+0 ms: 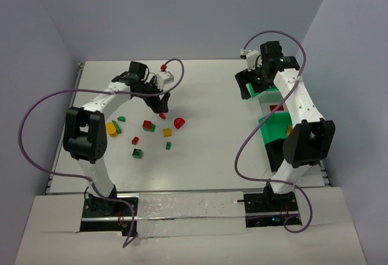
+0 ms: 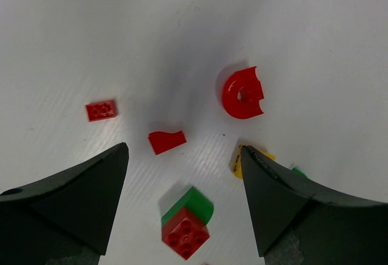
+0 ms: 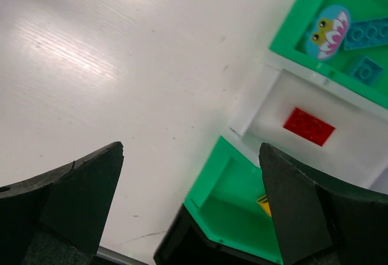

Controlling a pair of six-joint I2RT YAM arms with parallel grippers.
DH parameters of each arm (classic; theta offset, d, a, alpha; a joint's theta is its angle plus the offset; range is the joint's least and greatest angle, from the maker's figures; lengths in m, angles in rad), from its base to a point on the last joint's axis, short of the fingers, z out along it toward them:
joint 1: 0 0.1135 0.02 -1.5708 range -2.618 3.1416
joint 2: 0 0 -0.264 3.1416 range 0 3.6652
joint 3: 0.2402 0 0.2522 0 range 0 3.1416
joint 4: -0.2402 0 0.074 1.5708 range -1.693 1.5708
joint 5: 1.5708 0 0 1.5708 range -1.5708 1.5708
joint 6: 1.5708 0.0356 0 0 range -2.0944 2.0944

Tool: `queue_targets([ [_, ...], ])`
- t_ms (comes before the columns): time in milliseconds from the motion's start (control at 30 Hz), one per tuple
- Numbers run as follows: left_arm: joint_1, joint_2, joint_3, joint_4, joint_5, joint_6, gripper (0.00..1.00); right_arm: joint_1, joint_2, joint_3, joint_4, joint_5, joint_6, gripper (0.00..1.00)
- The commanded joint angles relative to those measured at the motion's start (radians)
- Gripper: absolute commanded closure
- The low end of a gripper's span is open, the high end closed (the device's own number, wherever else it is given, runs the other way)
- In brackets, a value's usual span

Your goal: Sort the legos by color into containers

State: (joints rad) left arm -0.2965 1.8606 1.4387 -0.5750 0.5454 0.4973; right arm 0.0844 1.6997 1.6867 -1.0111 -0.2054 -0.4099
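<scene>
Loose legos lie on the white table left of centre. Among them are a red round piece (image 1: pixel 178 122) (image 2: pixel 242 93), a red curved piece (image 2: pixel 167 141), a flat red brick (image 2: pixel 101 110) and a red brick stacked on a green one (image 1: pixel 148 125) (image 2: pixel 187 222). A yellow brick (image 2: pixel 236 163) is partly hidden by one finger. My left gripper (image 1: pixel 162 104) (image 2: pixel 185 156) hangs open above them, holding nothing. My right gripper (image 1: pixel 251 83) (image 3: pixel 191 148) is open and empty over the containers at the right: a green bin (image 3: pixel 291 28) with blue bricks (image 3: pixel 367 34), a white bin (image 3: pixel 267 104) with a red brick (image 3: pixel 309 125), and a green bin (image 1: pixel 276 128) (image 3: pixel 209 180) with a yellow brick (image 3: pixel 265 204).
More bricks, yellow (image 1: pixel 112 128), green (image 1: pixel 138 153) and red (image 1: pixel 134 140), lie nearer the left arm. A black object (image 3: pixel 182 247) sits against the near green bin. Grey walls close in the table's back and sides. Purple cables loop beside both arms.
</scene>
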Motion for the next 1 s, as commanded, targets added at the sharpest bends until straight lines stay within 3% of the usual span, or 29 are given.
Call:
queue_targets([
  [0, 0.008, 0.006, 0.060, -0.051, -0.120, -0.094, 0.20, 0.012, 0.018, 0.080, 0.019, -0.039, 0.054, 0.00],
  [233, 0.007, -0.151, -0.128, -0.070, -0.293, -0.173, 0.21, 0.018, 0.012, 0.047, 0.034, -0.044, 0.060, 0.00],
  [433, -0.003, -0.126, -0.097, -0.068, -0.415, -0.294, 0.22, 0.023, 0.005, 0.037, 0.031, -0.046, 0.058, 0.00],
  [967, -0.003, -0.087, -0.127, -0.179, -0.418, -0.365, 0.32, 0.024, -0.029, -0.002, 0.036, -0.040, 0.060, 0.00],
])
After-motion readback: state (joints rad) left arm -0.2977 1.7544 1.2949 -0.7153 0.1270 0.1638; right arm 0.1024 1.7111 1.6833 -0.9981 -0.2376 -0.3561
